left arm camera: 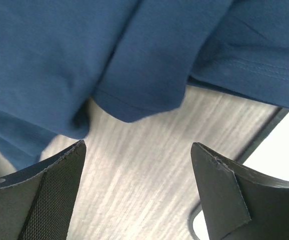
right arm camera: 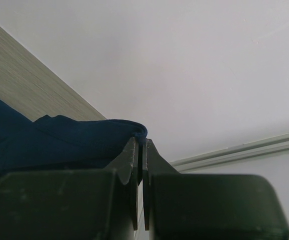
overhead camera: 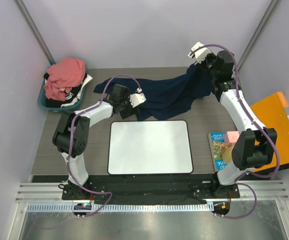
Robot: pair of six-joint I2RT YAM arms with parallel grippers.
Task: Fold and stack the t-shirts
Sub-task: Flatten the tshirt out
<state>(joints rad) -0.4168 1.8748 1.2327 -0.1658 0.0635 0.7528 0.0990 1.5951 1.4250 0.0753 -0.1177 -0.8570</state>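
Grey wood-grain counter [overhead camera: 204, 120] inside white walls carries a white mat [overhead camera: 150, 147] at its centre. Beyond the mat's far edge sprawls the navy t-shirt [overhead camera: 169, 97], its right end lifted off the counter. Far left of the mat, the pink t-shirt [overhead camera: 64, 75] lies heaped in a teal basket [overhead camera: 40, 97]. Above the mat's far-left corner, the left fingers [left arm camera: 39, 200] stand apart over a navy hem, holding nothing; the right fingers [right arm camera: 129, 165], beyond the far-right corner, are clamped on a navy fold.
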